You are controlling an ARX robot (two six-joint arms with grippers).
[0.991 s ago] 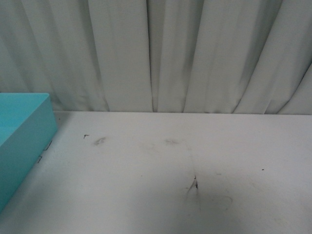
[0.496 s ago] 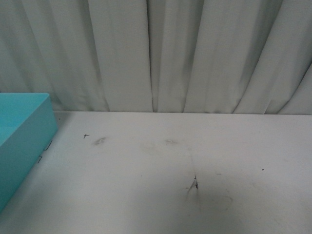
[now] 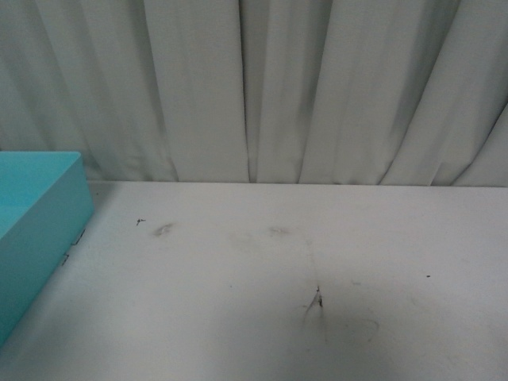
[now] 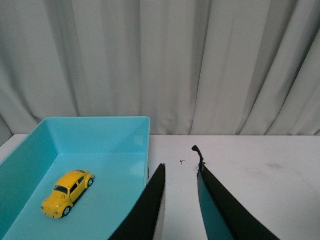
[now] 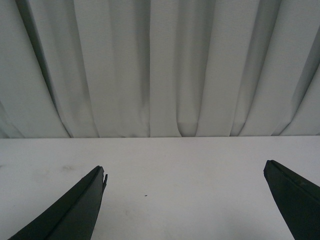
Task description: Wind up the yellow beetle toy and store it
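Observation:
The yellow beetle toy [image 4: 68, 193] rests on its wheels on the floor of a turquoise bin [image 4: 125, 122], seen in the left wrist view. My left gripper [image 4: 181, 166] is open and empty, hanging over the white table just beside the bin's side wall, apart from the toy. My right gripper [image 5: 185, 171] is wide open over bare table with nothing between its fingers. In the front view only a corner of the turquoise bin [image 3: 40, 214] shows at the left edge; the toy and both arms are out of that view.
The white table [image 3: 278, 278] carries a few dark scuff marks [image 3: 316, 300]. A pleated pale curtain [image 3: 262, 87] hangs right behind the table's far edge.

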